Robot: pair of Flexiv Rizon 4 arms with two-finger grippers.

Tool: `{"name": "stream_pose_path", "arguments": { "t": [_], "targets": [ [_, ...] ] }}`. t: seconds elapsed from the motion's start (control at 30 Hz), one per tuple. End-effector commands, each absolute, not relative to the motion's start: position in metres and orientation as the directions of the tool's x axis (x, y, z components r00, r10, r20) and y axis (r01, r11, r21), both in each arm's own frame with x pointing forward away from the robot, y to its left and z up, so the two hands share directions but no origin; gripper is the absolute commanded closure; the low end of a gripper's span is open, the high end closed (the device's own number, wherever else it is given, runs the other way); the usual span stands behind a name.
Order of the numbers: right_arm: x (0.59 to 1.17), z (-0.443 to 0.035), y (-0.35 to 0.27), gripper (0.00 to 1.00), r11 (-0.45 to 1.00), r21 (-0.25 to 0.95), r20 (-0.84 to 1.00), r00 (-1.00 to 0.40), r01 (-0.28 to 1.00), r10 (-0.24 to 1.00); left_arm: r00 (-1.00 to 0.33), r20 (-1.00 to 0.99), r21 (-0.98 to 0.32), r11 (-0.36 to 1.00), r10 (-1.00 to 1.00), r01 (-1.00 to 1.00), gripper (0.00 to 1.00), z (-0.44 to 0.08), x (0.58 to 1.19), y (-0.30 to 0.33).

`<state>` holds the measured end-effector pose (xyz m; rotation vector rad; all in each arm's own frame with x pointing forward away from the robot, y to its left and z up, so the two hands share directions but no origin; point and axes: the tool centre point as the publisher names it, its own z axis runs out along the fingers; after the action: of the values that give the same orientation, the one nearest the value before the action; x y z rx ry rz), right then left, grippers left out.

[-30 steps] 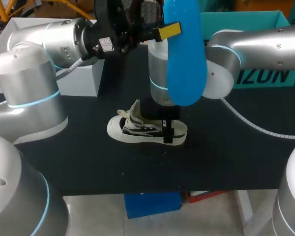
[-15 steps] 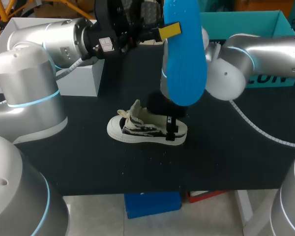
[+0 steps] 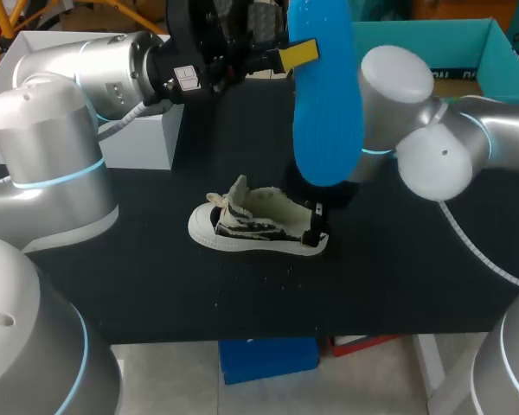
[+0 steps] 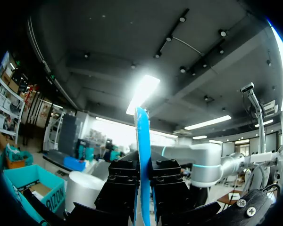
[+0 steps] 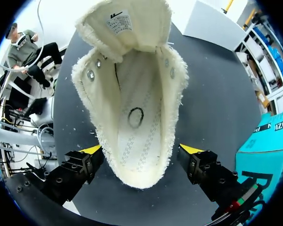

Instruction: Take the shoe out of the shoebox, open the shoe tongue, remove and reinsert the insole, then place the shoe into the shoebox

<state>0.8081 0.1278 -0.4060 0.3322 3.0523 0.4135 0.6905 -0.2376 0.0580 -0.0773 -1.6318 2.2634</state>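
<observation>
A cream and black canvas shoe (image 3: 255, 223) lies on its sole on the black table, toe to the left. From the right wrist view I look down into the shoe (image 5: 132, 103): tongue folded forward, no insole inside. My right gripper (image 5: 141, 155) is open, one yellow fingertip on each side of the heel and apart from it; in the head view my right gripper (image 3: 316, 226) sits at the heel. My left gripper (image 3: 296, 54) is high above the table, shut on the blue insole (image 3: 327, 95), which hangs down. The insole (image 4: 142, 165) shows edge-on between the left fingers.
A white shoebox (image 3: 143, 138) stands at the back left, also seen as the white box (image 5: 212, 23) beyond the shoe's toe. A teal box (image 3: 467, 43) is at the back right. My right arm's elbow (image 3: 432, 160) hangs over the table's right half.
My right arm has swung its elbow to the right and its gripper has slid along the shoe to the heel end. The left arm and the insole have stayed still.
</observation>
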Motion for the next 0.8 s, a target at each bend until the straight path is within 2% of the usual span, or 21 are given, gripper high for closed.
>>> {"name": "stream_pose_path", "arguments": {
  "t": [0.03, 0.37, 0.8],
  "targets": [
    [0.807, -0.408, 0.118, 0.00, 0.890, 0.406, -0.004, -0.973, 0.209, 0.230, -0.938, 0.156, -0.929, -0.276, 0.311, -0.246, 1.00, 0.057, 0.690, -0.237],
    [0.804, -0.418, 0.114, 0.00, 0.804, 0.554, 0.002, -0.966, 0.218, 0.260, -0.938, 0.156, -0.929, -0.276, 0.311, -0.246, 1.00, 0.057, 0.690, -0.237],
    [0.801, -0.428, 0.113, 0.00, 0.679, 0.717, -0.023, -0.969, 0.156, 0.247, -0.938, 0.156, -0.929, -0.276, 0.311, -0.246, 1.00, 0.057, 0.690, -0.237]
  ]
}}
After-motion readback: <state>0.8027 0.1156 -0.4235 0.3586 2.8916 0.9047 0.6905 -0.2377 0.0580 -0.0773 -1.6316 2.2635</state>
